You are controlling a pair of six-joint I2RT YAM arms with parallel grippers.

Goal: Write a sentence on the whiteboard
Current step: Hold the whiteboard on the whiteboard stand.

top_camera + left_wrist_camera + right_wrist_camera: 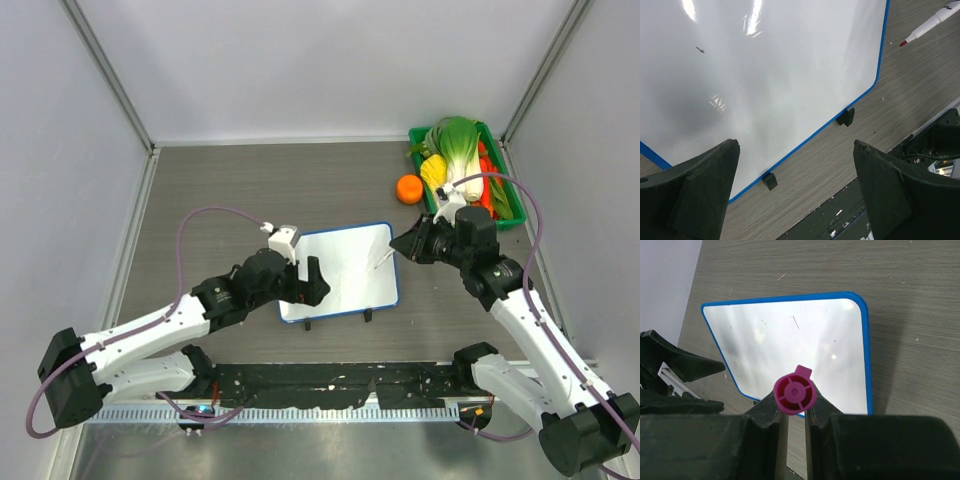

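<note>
The whiteboard [345,270] lies in the middle of the table, blue-framed, with two black feet at its near edge. Its surface [780,75] is blank apart from tiny specks; no sentence shows on it. My left gripper [308,282] is open and empty, its jaws [796,185] spread wide over the board's near left edge. My right gripper [415,245] is shut on a marker with a magenta end [794,395]. The marker tip [383,259] points at the board's right edge and hovers just off it in the left wrist view [932,24]. The board also shows in the right wrist view [790,350].
A green basket [415,135] of vegetables stands at the back right, with an orange [409,188] beside it on the table. A black strip [330,380] runs along the near edge between the arm bases. Grey walls close in the left, back and right.
</note>
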